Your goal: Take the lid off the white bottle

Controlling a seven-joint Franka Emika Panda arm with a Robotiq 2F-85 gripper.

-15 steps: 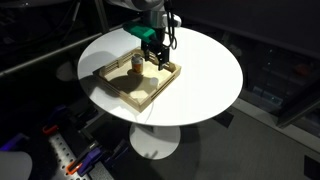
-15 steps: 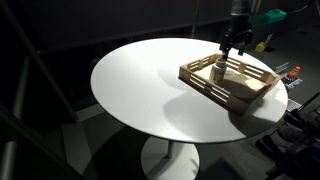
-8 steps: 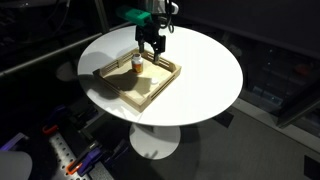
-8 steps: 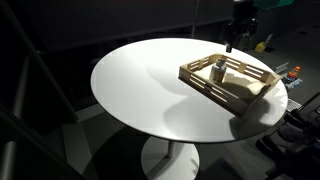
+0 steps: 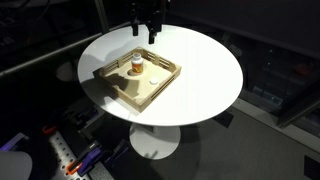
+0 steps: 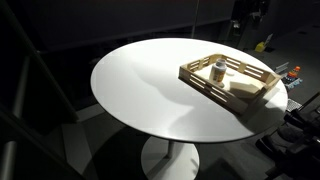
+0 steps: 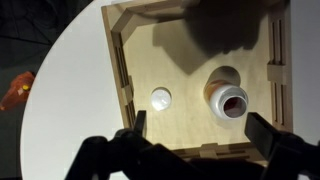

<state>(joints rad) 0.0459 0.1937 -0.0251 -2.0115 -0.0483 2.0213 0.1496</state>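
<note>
The white bottle (image 7: 229,101) stands upright and uncapped in the light wooden tray (image 7: 120,60); I look down into its open mouth. The lid (image 7: 161,98), a small round white cap, lies flat on the tray floor beside the bottle and apart from it. My gripper (image 7: 200,125) is open and empty, well above the tray, with one finger on each side of the view. In one exterior view the gripper (image 5: 149,33) (image 6: 241,24) hangs high over the tray (image 5: 140,96) (image 6: 212,90) and the bottle (image 5: 134,65) (image 6: 219,70). The lid also shows in an exterior view (image 5: 154,71).
The tray sits on a round white table (image 5: 210,60) (image 6: 140,80), near its edge. The surroundings are dark. An orange object (image 7: 17,90) lies off the table at the left of the wrist view.
My gripper has risen from just above the tray, near the height of the bottle's top, to well above it. The lid stays on the tray floor. The bottle has not moved.
</note>
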